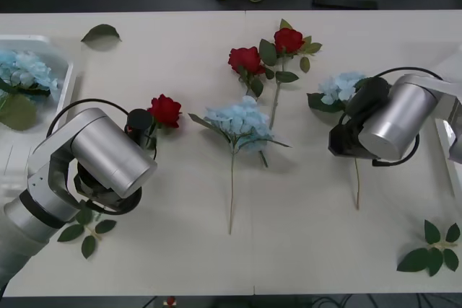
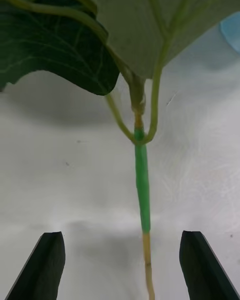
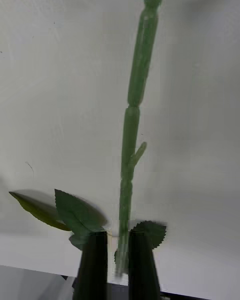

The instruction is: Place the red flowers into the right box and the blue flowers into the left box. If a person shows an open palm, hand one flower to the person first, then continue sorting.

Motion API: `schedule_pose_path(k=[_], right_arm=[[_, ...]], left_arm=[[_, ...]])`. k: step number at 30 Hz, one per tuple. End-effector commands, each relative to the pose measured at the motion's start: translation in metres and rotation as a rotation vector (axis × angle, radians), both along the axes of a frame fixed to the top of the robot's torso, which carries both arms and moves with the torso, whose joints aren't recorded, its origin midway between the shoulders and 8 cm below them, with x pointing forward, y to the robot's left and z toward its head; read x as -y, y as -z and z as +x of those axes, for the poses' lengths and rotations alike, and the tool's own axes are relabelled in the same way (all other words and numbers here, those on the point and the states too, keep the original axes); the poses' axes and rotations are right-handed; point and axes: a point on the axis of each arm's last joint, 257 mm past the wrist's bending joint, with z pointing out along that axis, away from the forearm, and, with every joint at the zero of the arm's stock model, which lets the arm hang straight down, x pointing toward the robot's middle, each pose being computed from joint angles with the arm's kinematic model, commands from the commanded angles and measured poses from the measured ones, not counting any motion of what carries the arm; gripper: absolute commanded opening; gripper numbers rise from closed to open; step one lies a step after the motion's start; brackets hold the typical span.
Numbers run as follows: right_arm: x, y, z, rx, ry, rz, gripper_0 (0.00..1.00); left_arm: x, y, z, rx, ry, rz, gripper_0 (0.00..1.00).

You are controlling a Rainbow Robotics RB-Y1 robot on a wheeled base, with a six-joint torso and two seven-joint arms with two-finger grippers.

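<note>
Sorting is barely begun: one blue flower [image 1: 25,70] lies in the left box [image 1: 66,84]. Left hand [image 3: 118,265] pinches a red rose [image 1: 165,110] stem; right hand [image 2: 122,265] gapes astride another blue flower's [image 1: 343,87] stem on the bench [image 1: 303,236]. Three more await.

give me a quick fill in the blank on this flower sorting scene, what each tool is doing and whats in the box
The left tool is shut on the stem of a ____ rose.
The right tool is ____, its fingers either side of a blue flower's stem.
The left box holds a ____ flower.

Missing words: red; open; blue
</note>
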Motion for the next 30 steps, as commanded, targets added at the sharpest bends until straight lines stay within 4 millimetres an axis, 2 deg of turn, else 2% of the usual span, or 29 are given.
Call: schedule_pose_path(k=[1,11,16,20,25,30], right_arm=[[-0.003,-0.059,0.007,0.038,-0.040,0.043,0.66],[-0.036,-0.152,-0.030,0.009,-0.117,0.159,0.66],[-0.039,-0.178,-0.046,-0.003,-0.175,0.162,0.66],[-0.036,-0.189,-0.052,-0.001,-0.280,0.107,0.66],[-0.046,-0.209,-0.049,0.049,-0.438,0.089,0.66],[-0.058,-0.228,-0.055,0.117,-0.621,0.050,0.67]], left_arm=[[0.002,-0.013,0.012,0.049,0.001,-0.004,1.00],[0.002,-0.013,0.012,0.049,0.001,-0.004,1.00],[0.002,-0.013,0.012,0.049,0.001,-0.004,1.00],[0.002,-0.013,0.012,0.049,0.001,-0.004,1.00],[0.002,-0.013,0.012,0.049,0.001,-0.004,1.00],[0.002,-0.013,0.012,0.049,0.001,-0.004,1.00]])
